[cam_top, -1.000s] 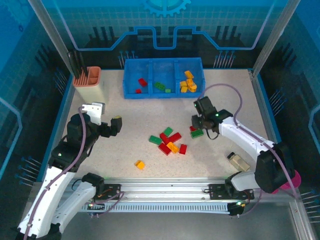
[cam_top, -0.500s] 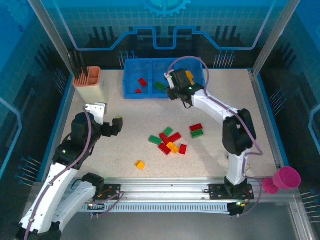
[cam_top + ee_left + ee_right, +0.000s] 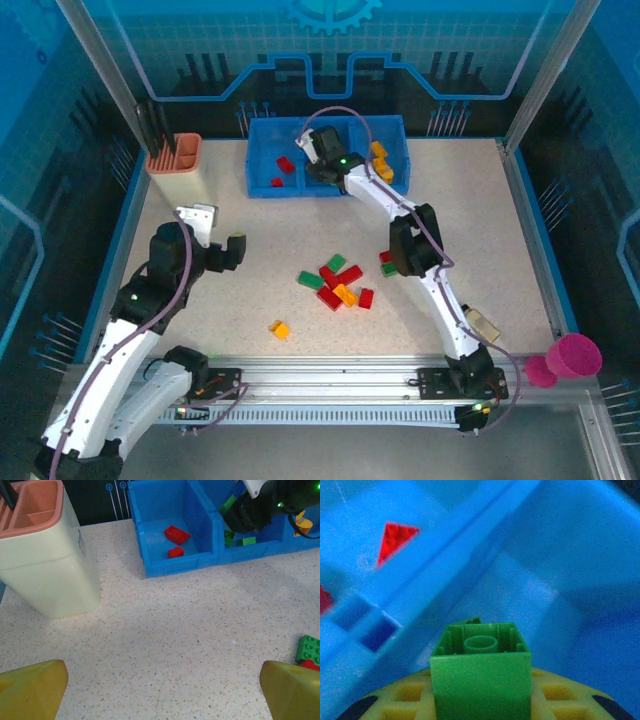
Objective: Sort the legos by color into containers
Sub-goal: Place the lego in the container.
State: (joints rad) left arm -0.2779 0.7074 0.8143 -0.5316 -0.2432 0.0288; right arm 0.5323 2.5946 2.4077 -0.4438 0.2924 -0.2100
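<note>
The blue bin [image 3: 300,190] holds red, green and yellow bricks apart. Over its middle section the right gripper [image 3: 322,168] clamps a green brick [image 3: 480,680]; the next move is probably opening to drop it there. The left gripper [image 3: 162,687] hangs open in front of the bin, near the loose bricks [image 3: 338,285].

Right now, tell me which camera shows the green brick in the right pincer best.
The right wrist view: the green brick sits close up, hollow underside toward the camera, between the right pincer's yellow pads. The left wrist view catches a green sliver of it; in the top external view the pincer hides it over the blue bin.
</note>
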